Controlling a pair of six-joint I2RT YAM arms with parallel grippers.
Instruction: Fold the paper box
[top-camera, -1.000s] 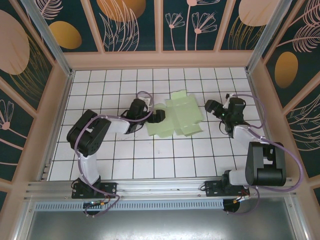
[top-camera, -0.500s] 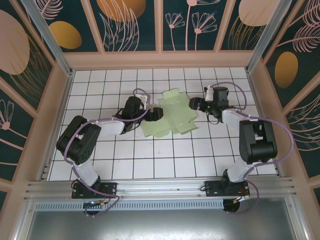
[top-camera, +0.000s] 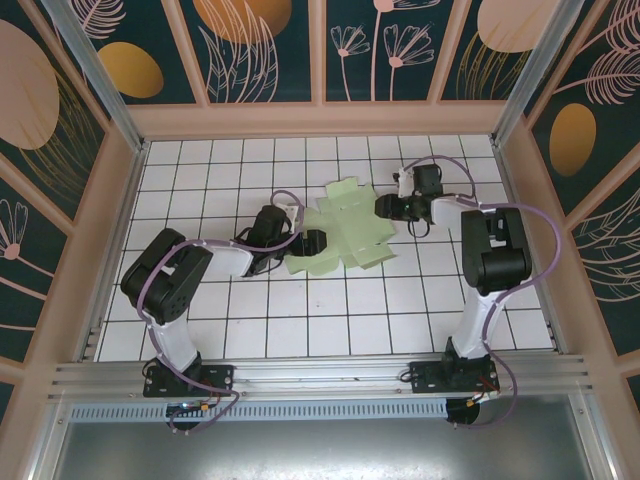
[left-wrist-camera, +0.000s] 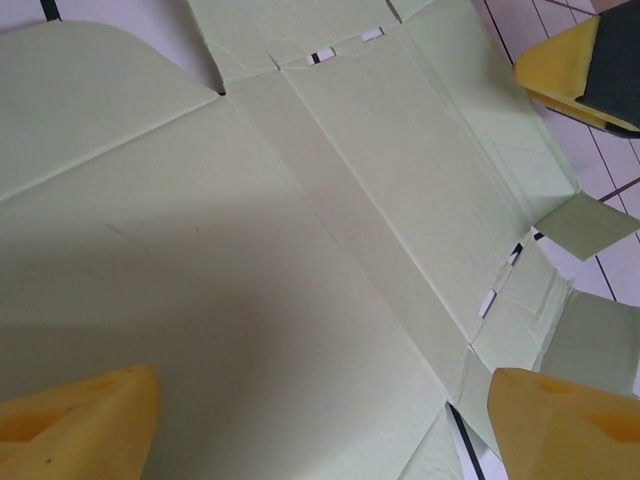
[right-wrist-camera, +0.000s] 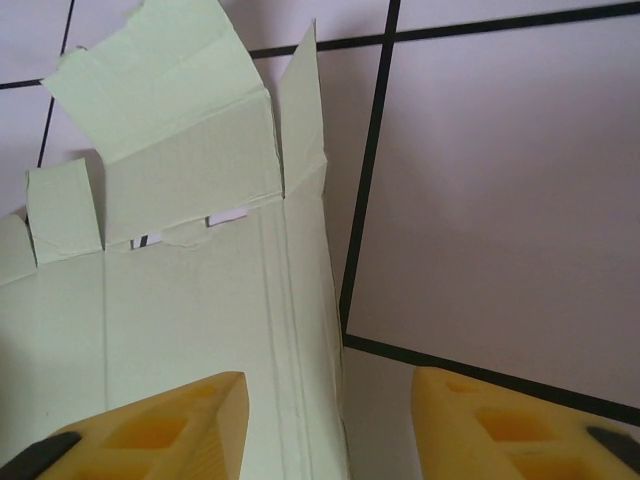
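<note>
Jaws apart, thin creased mint paper box (top-camera: 355, 225)

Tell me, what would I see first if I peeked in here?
The pale green paper box, a flat cut-out with flaps, lies in the middle of the white tiled table. The left gripper sits at its left edge and the right gripper at its right, yellow fingers apart. Dark walls with painted flowers surround it all.
</note>
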